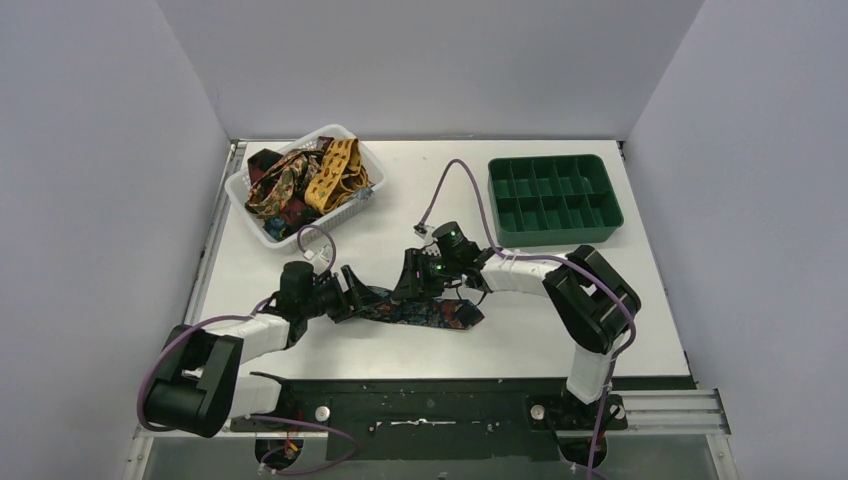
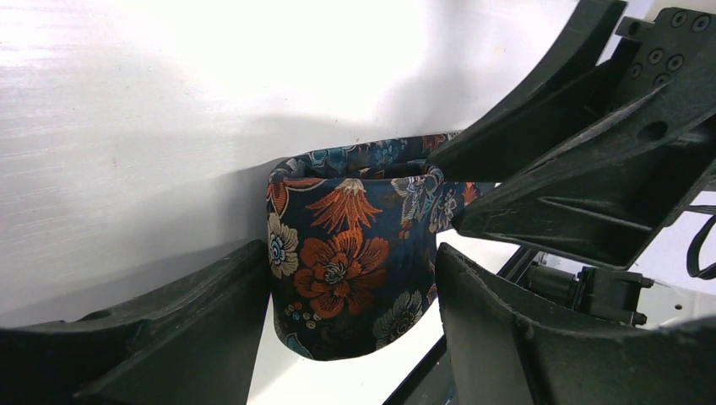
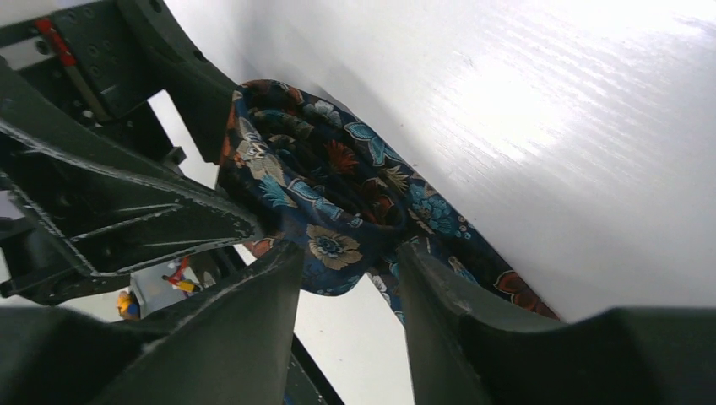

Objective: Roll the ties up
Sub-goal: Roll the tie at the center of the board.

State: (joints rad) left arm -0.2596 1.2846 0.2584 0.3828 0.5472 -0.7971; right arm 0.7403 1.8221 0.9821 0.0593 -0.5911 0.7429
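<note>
- With my bases at 6 o'clock, the floral tie point(image 1: 440, 313) lies on the table point(image 1: 560, 330) toward the 6 o'clock edge. Both my grippers meet over it.
- Its 9 o'clock end is wound into a loose roll point(image 2: 342, 261) (dark blue, with orange flowers). The unrolled rest runs flat toward 3 o'clock.
- My left gripper point(image 1: 354, 292) comes in from 8 o'clock. Its fingers point(image 2: 186, 337) stand wide, one against each side of the roll, but I do not have the roll in my hold yet.
- My right gripper point(image 1: 418, 283) reaches in from 3 o'clock. Its fingers point(image 3: 245, 337) are about half apart with the tie's cloth between them, but I cannot tell whether they pinch it.
- The other ties point(image 1: 300, 185) are heaped in a white basket point(image 1: 243, 192) at 10 o'clock.
- A green divided tray point(image 1: 556, 237) sits at 2 o'clock, well apart from the floral tie.
</note>
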